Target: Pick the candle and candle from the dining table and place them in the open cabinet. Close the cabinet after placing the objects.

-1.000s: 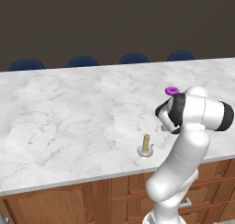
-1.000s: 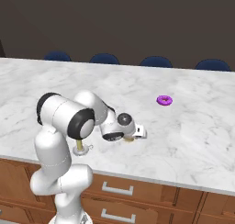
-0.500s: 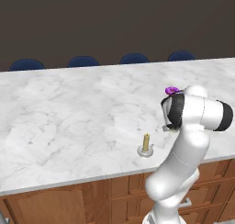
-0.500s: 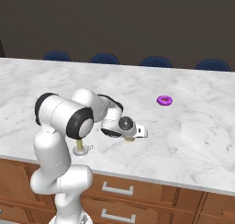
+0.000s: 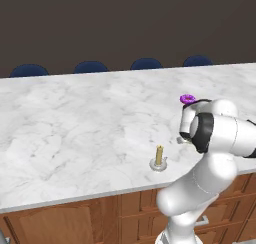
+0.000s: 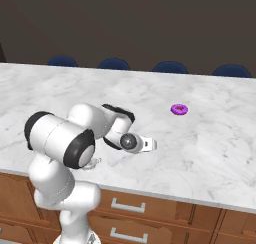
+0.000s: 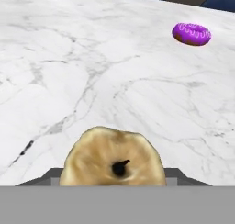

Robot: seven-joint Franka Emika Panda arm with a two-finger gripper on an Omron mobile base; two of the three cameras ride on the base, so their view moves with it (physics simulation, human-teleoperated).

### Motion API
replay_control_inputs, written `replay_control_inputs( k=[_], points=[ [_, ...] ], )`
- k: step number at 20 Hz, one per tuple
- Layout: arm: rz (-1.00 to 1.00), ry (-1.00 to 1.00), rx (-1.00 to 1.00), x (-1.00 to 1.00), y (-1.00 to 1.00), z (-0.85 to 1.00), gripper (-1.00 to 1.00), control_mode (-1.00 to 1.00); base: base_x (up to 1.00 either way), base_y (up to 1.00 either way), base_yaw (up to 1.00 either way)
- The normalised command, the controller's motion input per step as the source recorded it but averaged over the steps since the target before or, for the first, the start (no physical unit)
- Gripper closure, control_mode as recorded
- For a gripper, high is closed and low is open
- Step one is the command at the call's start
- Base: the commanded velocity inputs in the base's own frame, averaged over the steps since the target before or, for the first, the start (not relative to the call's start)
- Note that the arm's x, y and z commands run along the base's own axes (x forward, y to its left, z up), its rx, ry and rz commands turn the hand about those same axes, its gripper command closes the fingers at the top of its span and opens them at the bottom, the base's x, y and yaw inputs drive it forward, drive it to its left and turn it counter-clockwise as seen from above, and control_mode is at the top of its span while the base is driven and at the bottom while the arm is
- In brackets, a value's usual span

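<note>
The stubby golden candle [image 7: 114, 159] is held in my gripper over the marble dining table [image 7: 69, 58], very close in the hand view, with a dark finger sliver at each side of it. My gripper [image 7: 114, 178] is low over the table and is closed on the candle. In the right base view the hand [image 6: 146, 145] covers this candle near the table's [image 6: 210, 148] front edge. The slim candle on its silver dish [image 5: 159, 158] stands upright to the left of my arm, near the front of the table [image 5: 75, 118]. The cabinet is out of view.
A small purple ring [image 5: 187, 99] [image 6: 179, 109] [image 7: 192, 33] lies farther back on the table. Several blue chair backs [image 5: 90, 66] line the far edge. Wooden drawers [image 6: 127, 205] sit under the front edge.
The hand has tilted, holding the stubby candle, which showed under it before and is now covered in the right base view. The slim candle and the ring have not moved.
</note>
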Motion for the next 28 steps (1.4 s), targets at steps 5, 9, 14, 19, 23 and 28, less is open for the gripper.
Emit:
replay_control_inputs(
  k=[5,9,14,19,23,28],
  points=[
    [0.05,0.03,0.0,0.0,0.0,0.58,1.0,-1.0,0.0,0.0,0.0],
    [0.06,0.12,0.02,0.0,-0.02,0.68,1.0,-1.0,0.0,0.0,0.0],
    [0.08,0.24,0.1,0.02,-0.13,0.76,1.0,-1.0,0.0,0.0,0.0],
    [0.09,0.17,0.08,0.0,-0.21,1.0,1.0,-1.0,0.0,0.0,0.0],
    [0.08,0.11,0.05,0.0,-0.26,1.0,1.0,-1.0,0.0,0.0,0.0],
    [0.06,0.1,0.04,0.1,-0.29,1.0,1.0,-1.0,0.0,0.0,0.0]
  ],
)
